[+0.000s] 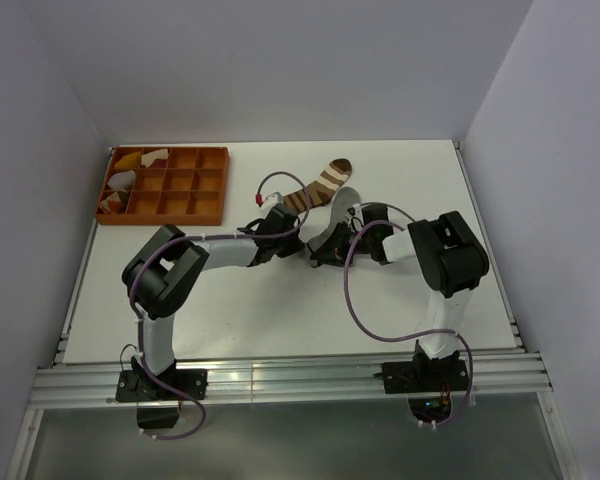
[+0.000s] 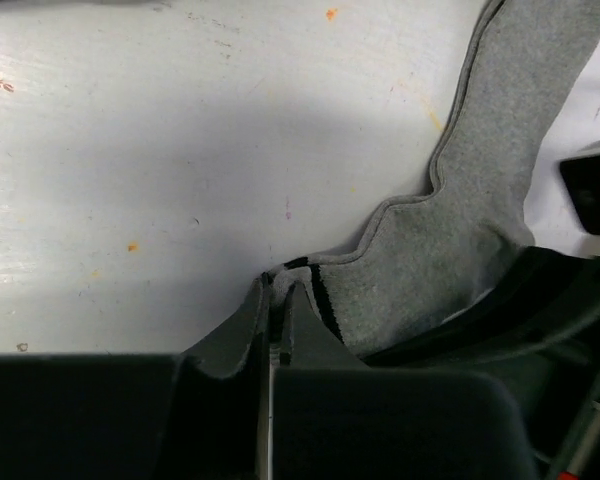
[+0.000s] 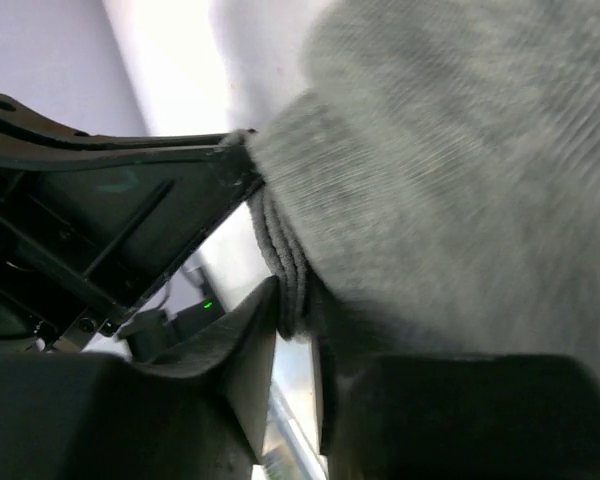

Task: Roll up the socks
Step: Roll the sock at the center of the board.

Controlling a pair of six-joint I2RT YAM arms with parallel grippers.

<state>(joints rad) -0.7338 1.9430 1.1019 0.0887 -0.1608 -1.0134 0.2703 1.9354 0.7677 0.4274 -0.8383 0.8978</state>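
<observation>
Partway through: left pincer (image 2: 271, 300) sits closed tight at the cuff of the grey sock (image 2: 460, 230), right pincer (image 3: 298, 320) narrowly nips its bunched fold; brown striped sock (image 1: 320, 185) lies flat, other socks already bundled in the tray.

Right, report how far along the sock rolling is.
Done: several sock bundles sit in the tray. In hand: the left pincer is shut on the striped cuff of the grey sock, and the right pincer sits at a bunched fold of it, grip unclear. Left: the grey sock is mostly spread out, and the brown striped sock lies unrolled.
</observation>
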